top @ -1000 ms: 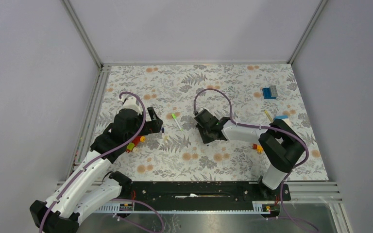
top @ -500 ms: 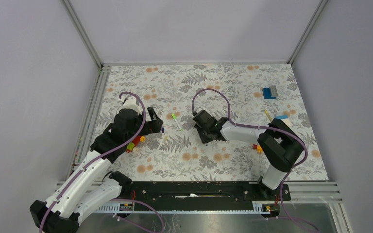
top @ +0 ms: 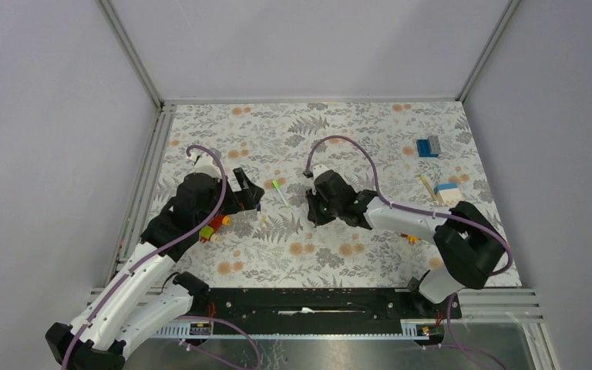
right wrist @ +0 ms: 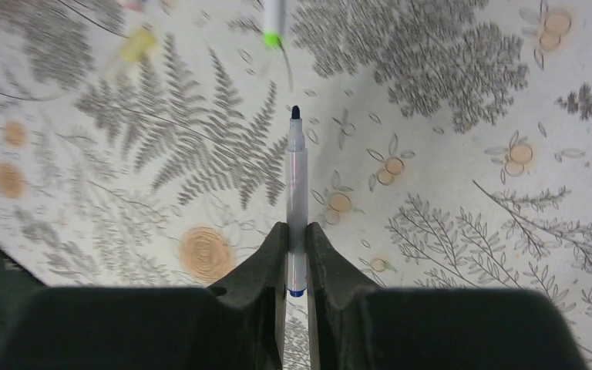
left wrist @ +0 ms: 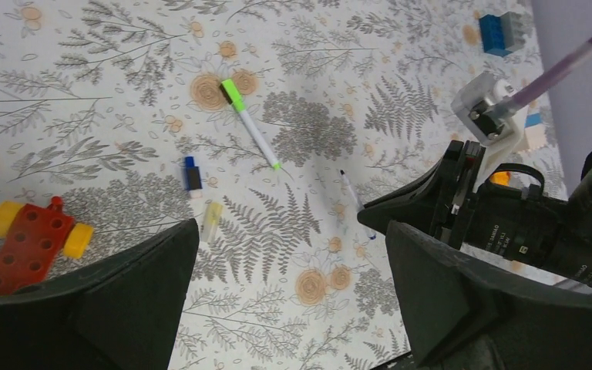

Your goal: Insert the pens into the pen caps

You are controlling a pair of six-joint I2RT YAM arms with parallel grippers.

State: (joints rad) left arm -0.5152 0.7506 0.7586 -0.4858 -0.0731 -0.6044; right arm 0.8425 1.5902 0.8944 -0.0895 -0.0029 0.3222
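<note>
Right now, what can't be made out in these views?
- Top view: the held pen in the right claw is hidden under that claw's body.
- Right wrist view: the green pen is cut off by the top edge, so only its back end shows. The yellow cap is blurred.
- Left wrist view: the red toy brick is partly covered by a finger of the left claw.

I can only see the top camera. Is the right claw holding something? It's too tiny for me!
Observer: Yes. The right wrist view shows the right gripper shut on a pen, dark tip bare.
Operator: Where's its cap?
Observer: The left wrist view shows a dark blue cap lying on the mat, near a yellowish piece.
Operator: Is the left claw grabbing it?
Observer: No. The left gripper is open, empty.
</note>
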